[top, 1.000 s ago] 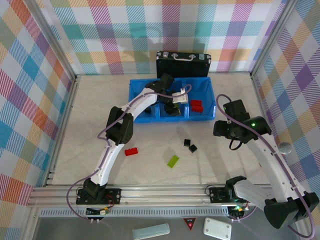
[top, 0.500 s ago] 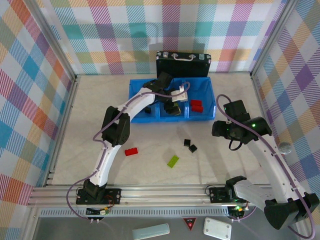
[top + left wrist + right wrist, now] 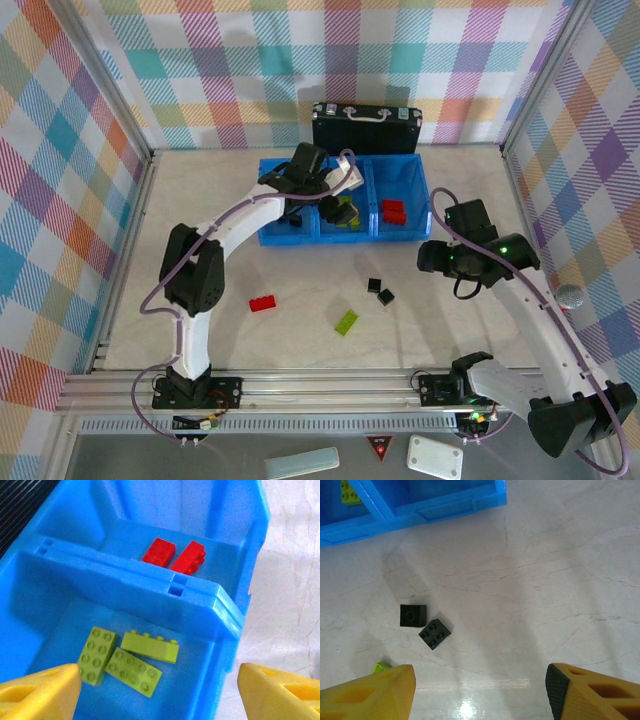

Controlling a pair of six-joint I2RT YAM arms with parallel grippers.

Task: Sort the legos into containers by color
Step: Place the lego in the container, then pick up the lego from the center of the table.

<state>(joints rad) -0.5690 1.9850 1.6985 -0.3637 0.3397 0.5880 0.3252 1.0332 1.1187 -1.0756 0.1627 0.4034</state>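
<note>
Blue plastic bin (image 3: pixel 400 238) toward the far side of the pale marbled counter (image 3: pixel 200 230), split into three compartments side by side, with a black case (image 3: pixel 365 128) standing just behind it. In the middle compartment, three lime-green bricks (image 3: pixel 132 672) lying flat and close together, at least two of them touching. In the right-hand compartment, two red bricks (image 3: pixel 159 551) side by side near the divider. Directly above the middle compartment, the left jaws, spread wide, nothing between the yellow fingertips (image 3: pixel 40 690). Out on the bare counter in front of the bin, well apart from it: a loose red brick (image 3: pixel 263 303) to the left, a loose green brick (image 3: pixel 346 322) near the middle, and two small black bricks (image 3: pixel 413 615) just beside each other, almost corner to corner. Over the counter to the right of that black pair, the right jaws, also wide open and empty, with a corner of the bin at the top left of the right wrist view.
</note>
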